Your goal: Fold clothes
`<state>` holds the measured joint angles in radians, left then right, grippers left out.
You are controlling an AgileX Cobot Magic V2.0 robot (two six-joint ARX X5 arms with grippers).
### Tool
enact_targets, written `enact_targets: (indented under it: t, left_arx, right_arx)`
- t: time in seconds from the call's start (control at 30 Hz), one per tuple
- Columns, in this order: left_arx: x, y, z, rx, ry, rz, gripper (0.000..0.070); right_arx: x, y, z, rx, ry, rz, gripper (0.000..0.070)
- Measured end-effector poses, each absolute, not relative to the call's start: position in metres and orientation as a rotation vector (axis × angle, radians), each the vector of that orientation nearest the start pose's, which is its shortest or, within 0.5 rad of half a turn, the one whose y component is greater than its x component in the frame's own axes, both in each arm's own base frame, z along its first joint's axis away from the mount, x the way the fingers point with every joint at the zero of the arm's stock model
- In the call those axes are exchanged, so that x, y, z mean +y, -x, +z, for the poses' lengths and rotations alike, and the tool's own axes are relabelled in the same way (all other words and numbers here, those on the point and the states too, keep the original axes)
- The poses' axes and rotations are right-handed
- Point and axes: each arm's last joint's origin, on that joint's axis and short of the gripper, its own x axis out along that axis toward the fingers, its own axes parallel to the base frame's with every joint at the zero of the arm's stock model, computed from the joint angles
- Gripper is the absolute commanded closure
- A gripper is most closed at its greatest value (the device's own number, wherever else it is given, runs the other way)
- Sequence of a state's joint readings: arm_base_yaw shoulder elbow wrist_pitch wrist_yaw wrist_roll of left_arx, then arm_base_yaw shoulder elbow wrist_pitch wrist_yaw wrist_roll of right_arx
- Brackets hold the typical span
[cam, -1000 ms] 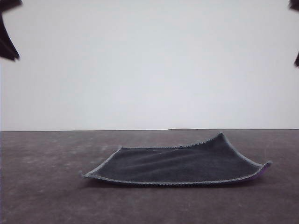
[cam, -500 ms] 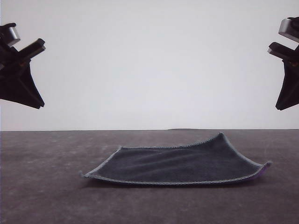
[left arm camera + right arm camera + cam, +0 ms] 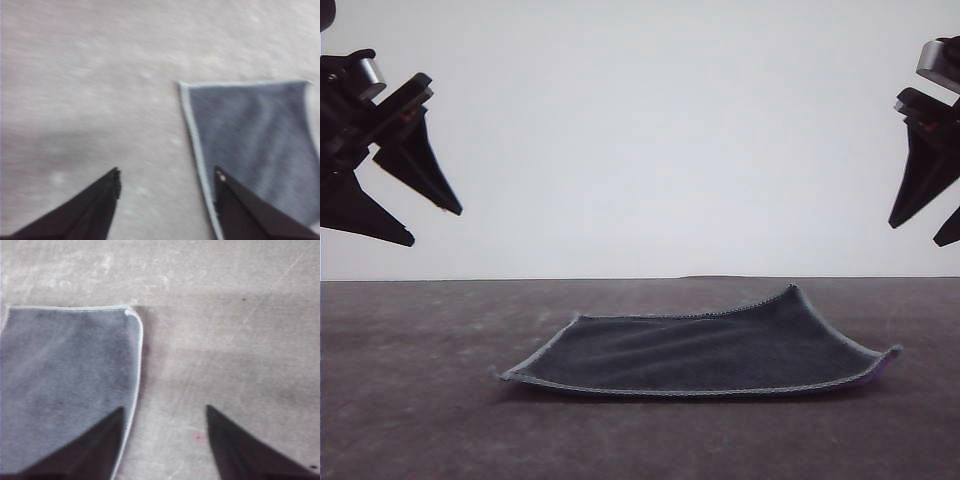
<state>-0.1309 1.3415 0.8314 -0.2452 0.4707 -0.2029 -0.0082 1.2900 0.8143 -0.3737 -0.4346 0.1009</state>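
The left gripper hangs at the left edge of the front view, well above the table, its 2 fingers spread apart and holding nothing; half a second earlier it sat farther out and showed less of its fingers, so it has swung inward and opened toward the work. The right gripper hangs at the right edge, likewise high, parted and empty, and has lowered slightly over the same interval. Between and below them the cloth lies spread on the table, dark grey face up, unmoved, with its far right corner curled upward and a sliver of purple underside at the near right corner. In the left wrist view the open fingertips straddle the cloth's pale stitched left edge; in the right wrist view the fingertips straddle its right edge. The arms appear to be closing on 2 opposite edges; no fold is yet made.
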Motion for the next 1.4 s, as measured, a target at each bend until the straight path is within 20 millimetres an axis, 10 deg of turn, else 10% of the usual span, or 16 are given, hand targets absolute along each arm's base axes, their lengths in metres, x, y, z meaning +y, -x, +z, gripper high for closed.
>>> enact_targets:
  t: [0.23,0.93,1.4]
  left_arx:
    - [-0.061,-0.272,0.227,0.806,0.313,-0.540,0.0311]
    - [-0.117,-0.383,0.172,1.003,0.372,-0.689,0.0311]
    - [-0.140,-0.395,0.153,1.040,0.363,-0.724,0.0311]
  right_arx:
    - [0.019,-0.257,0.230,0.818,-0.275,0.428,0.0318]
    - [0.036,-0.345,0.165,0.953,-0.390,0.570,0.0318]
    - [0.050,-0.367,0.152,0.961,-0.378,0.603,0.0319]
